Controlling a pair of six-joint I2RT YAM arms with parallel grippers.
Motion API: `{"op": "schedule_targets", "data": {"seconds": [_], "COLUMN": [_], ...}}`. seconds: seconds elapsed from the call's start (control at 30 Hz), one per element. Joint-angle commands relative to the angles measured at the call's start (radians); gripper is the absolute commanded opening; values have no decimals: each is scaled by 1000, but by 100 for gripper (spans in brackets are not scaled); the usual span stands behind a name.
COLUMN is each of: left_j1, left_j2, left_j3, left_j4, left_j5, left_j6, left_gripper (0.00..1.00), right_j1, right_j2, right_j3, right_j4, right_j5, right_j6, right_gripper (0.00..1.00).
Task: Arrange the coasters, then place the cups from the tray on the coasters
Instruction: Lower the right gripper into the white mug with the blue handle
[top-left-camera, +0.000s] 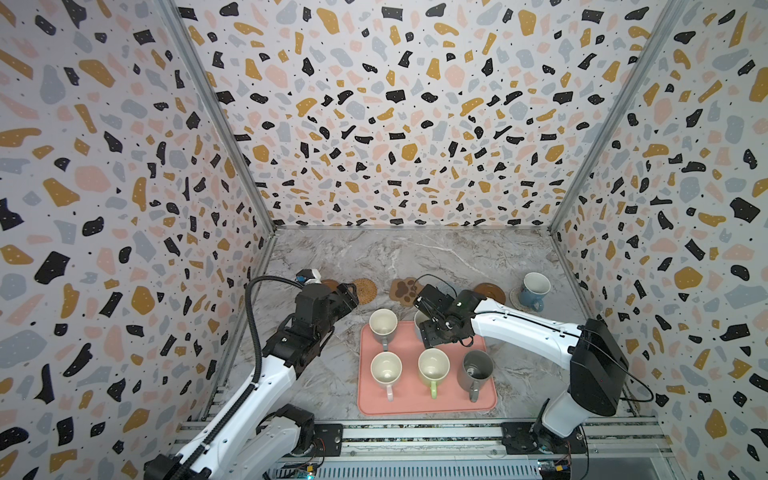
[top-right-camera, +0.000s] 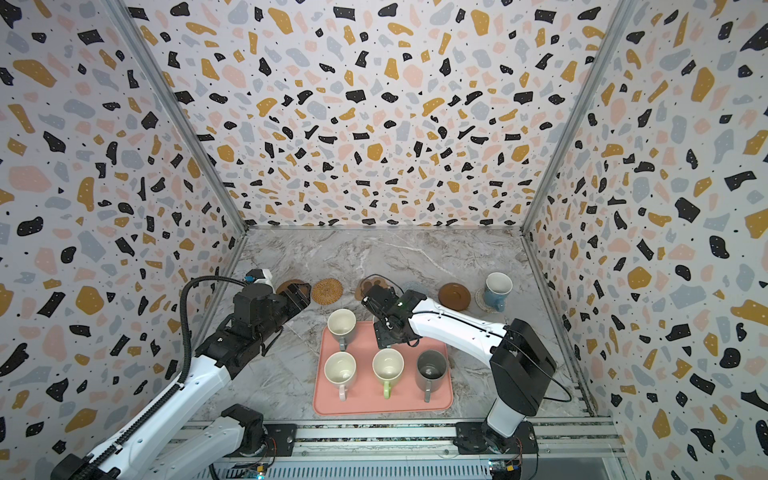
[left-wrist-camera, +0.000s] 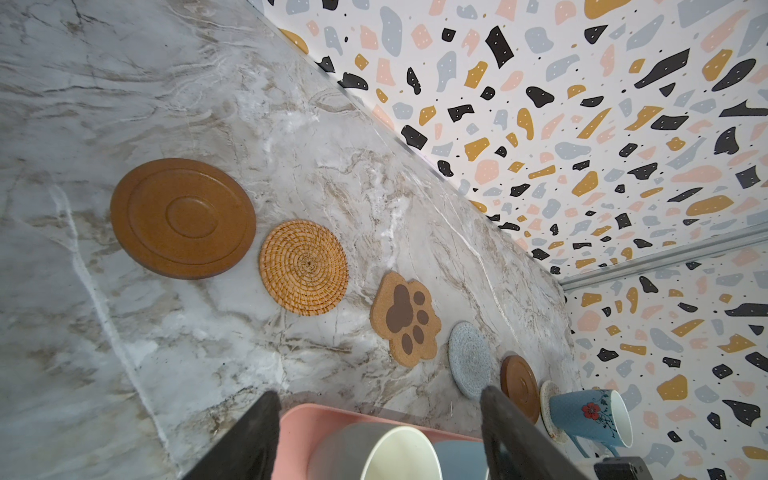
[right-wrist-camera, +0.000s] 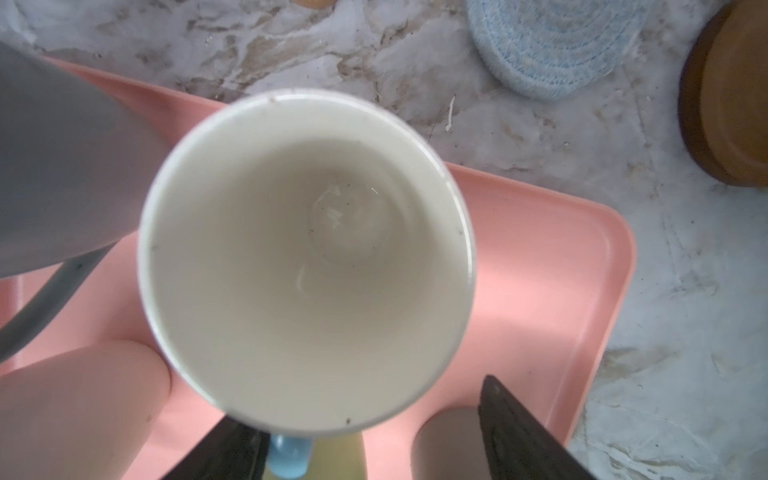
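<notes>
While the right pincer (right-wrist-camera: 365, 399) hangs with jaws apart straight above the light blue mug (right-wrist-camera: 307, 257) at the twelve o'clock edge of the tray (right-wrist-camera: 561, 249), its handle (right-wrist-camera: 289, 457) lies between the fingers (right-wrist-camera: 519, 436); the left pincer (left-wrist-camera: 378, 405), also apart, sits farther off around ten o'clock.

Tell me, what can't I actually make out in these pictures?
- Light blue mug on the tray: in both top views the right arm covers nearly all of it.
- Grey-blue coaster: top views, mostly hidden by the same arm.
- Brown disc beside the rattan coaster: top views, mostly behind the left arm.
- Cream coaster: top views, largely under the flowered blue mug.
</notes>
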Motion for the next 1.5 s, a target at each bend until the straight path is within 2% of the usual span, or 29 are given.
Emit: {"op": "schedule_targets", "data": {"seconds": [0.0,0.43,0.6,0.9,1.13,1.47], "left_j1": [3,3,4,5,4,5], "left_j2": [-2,-23,-28,-43,-59,-72], "left_j3": [-2,-6,-9,-8,-10,-11], "left_j4": [23,13,11,3,-4,-13], "left_j5": [3,-11,-11,-13,-17,-23], "left_j6": [-5,-11,-14,-14,-15,-14], "left_gripper": [77,77,77,77,77,77], "right_j1": [-25,-96,-108,-130,-134,-135], "right_j2": [-11,-56,-79,-86,-84,-106], "right_j3": [-24,-100,-125,-146,-153,-162], "right_j4": [1,58,124,167,189,190], "right_j5": [21,-5,-42,-86,-110,-94], "right_j6": [-20,-114,-229,-409,-455,-468], "right_gripper": [78,74,66,44,33,24]}}
